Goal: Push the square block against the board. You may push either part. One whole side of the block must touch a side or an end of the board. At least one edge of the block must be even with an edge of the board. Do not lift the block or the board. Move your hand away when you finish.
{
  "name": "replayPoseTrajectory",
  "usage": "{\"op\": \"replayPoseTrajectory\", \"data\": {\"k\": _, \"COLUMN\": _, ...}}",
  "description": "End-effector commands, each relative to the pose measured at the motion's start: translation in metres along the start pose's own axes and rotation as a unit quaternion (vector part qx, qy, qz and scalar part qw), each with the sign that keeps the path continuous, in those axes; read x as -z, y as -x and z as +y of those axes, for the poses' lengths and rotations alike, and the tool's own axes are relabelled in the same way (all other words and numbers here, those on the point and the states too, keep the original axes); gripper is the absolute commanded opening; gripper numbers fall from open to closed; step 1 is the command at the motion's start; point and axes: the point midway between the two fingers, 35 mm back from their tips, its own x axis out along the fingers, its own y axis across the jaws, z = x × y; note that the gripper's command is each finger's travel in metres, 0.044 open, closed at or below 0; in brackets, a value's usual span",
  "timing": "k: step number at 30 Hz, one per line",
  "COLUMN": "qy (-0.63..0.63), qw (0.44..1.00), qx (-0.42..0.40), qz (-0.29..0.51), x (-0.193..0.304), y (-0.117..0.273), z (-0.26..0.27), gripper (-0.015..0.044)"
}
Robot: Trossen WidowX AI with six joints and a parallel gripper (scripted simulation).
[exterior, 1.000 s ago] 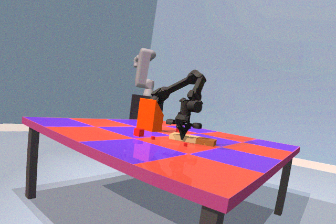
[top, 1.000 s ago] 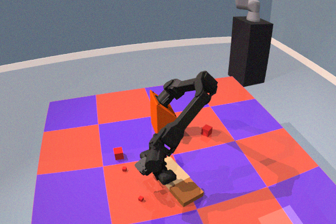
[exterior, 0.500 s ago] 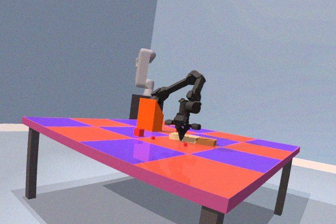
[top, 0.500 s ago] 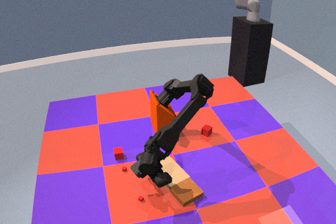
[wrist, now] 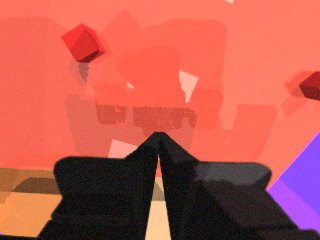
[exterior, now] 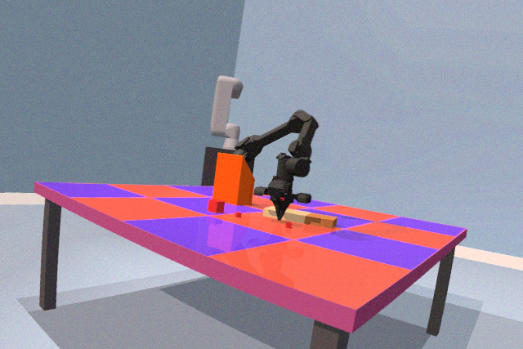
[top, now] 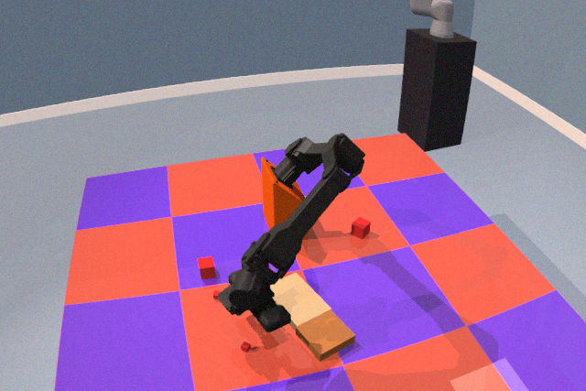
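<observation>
The checkered table carries the pale board and the darker square block end to end, apparently already touching, lying nearer the front edge than the back. The black gripper stands tip-down beside the board's long side that faces the left edge, jaws clenched on nothing. The pushing step looks close to finished, so the next move probably calls for checking that the edges are even, then drawing the arm up and away without dragging either piece.
</observation>
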Motion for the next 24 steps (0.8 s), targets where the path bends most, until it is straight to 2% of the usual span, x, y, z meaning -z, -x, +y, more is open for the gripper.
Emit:
{"op": "replayPoseTrajectory", "data": {"k": 1, "qy": 0.003, "qw": 1.000, "qx": 0.001, "qz": -0.002, "x": -0.007, "y": 0.000, "z": 0.000, "gripper": 0.0000}}
{"op": "replayPoseTrajectory", "data": {"k": 3, "qy": 0.000, "qw": 1.000, "qx": 0.000, "qz": -0.001, "x": -0.003, "y": 0.003, "z": 0.000, "gripper": 0.0000}}
{"op": "replayPoseTrajectory", "data": {"k": 7, "qy": 0.003, "qw": 1.000, "qx": 0.001, "qz": -0.003, "x": -0.003, "y": 0.052, "z": 0.000, "gripper": 0.0000}}
{"op": "replayPoseTrajectory", "data": {"k": 14, "qy": -0.001, "qw": 1.000, "qx": -0.004, "qz": -0.004, "x": -0.002, "y": 0.052, "z": 0.001, "gripper": 0.0000}}
{"op": "replayPoseTrajectory", "data": {"k": 24, "qy": 0.016, "qw": 1.000, "qx": 0.004, "qz": -0.008, "x": 0.124, "y": 0.055, "z": 0.009, "gripper": 0.0000}}
